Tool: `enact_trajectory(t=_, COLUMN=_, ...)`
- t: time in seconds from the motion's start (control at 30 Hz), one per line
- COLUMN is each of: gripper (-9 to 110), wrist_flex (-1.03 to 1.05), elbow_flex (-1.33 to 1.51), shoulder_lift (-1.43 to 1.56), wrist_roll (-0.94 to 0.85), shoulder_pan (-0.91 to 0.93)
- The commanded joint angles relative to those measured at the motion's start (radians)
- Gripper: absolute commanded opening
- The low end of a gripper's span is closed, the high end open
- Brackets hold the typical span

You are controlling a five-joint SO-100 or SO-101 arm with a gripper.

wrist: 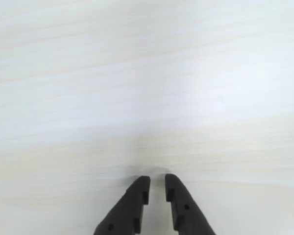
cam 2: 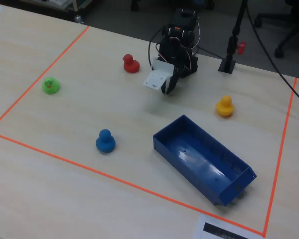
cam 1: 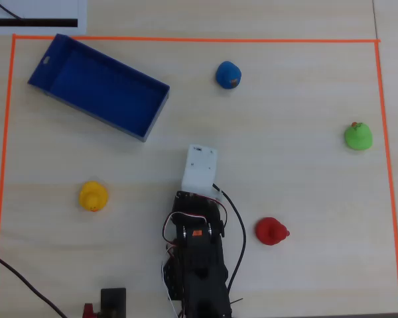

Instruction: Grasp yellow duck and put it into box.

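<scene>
Jaws: the two black fingers stand a narrow gap apart with nothing between them, tips hanging over bare wood in the wrist view.
Gripper: it points down and away from the arm's base; in the overhead view the white wrist block hides it.
Arm: folded low and compact over its base at the table's near edge in the overhead view, cables looping around it; cut off by the bottom edge there.
Yellow duck: upright on the table, left of the arm in the overhead view and well apart from the gripper; clear of the box too.
Duck heading: beak just visible at its lower side in the overhead view, so it faces the table's near edge.
Box: open, empty, lying diagonally in the upper left of the overhead view, long axis running upper left to lower right, slotted end toward the taped corner.
Other ducks: red duck just right of the arm, blue duck and green duck farther off.
Border: orange tape frames the table.
</scene>
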Motion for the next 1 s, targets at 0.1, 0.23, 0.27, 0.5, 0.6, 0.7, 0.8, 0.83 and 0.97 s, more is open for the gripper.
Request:
enact_trajectory(t=0.1, gripper=0, wrist_flex=0.021, elbow_flex=-0.006, shoulder_lift=-0.002, wrist_roll=0.009, shoulder_pan=0.005)
enact_trajectory(t=0.23, gripper=0, wrist_flex=0.021, elbow_flex=-0.006, shoulder_lift=-0.002, wrist_roll=0.009, shoulder_pan=0.005)
enact_trajectory(t=0.27, gripper=0, wrist_flex=0.021, elbow_flex=-0.006, shoulder_lift=-0.002, wrist_roll=0.009, shoulder_pan=0.005)
enact_trajectory(t=0.5, gripper=0, wrist_flex=0.021, elbow_flex=-0.006, shoulder_lift=-0.002, wrist_roll=0.003, shoulder_pan=0.0)
enact_trajectory(t=0.6, gripper=0, wrist_flex=0.02, elbow_flex=-0.006, shoulder_lift=-0.002, wrist_roll=0.009, shoulder_pan=0.0)
enact_trajectory(t=0.7, gripper=0, wrist_flex=-0.064, elbow_flex=-0.038, shoulder_lift=-0.041, wrist_roll=0.017, shoulder_pan=0.031)
enact_trajectory(t=0.8, gripper=5, wrist_flex=0.049, elbow_flex=-0.448, shoulder_lift=-0.469, wrist_roll=-0.032, shoulder_pan=0.074)
enact_trajectory(t=0.83, gripper=13, wrist_flex=0.156, elbow_flex=-0.626, shoulder_lift=-0.611, wrist_roll=-0.046, shoulder_pan=0.067)
enact_trajectory(t=0.97, gripper=33, wrist_flex=0.445, elbow_flex=-1.146, shoulder_lift=-0.87, wrist_roll=-0.006, shoulder_pan=-0.048)
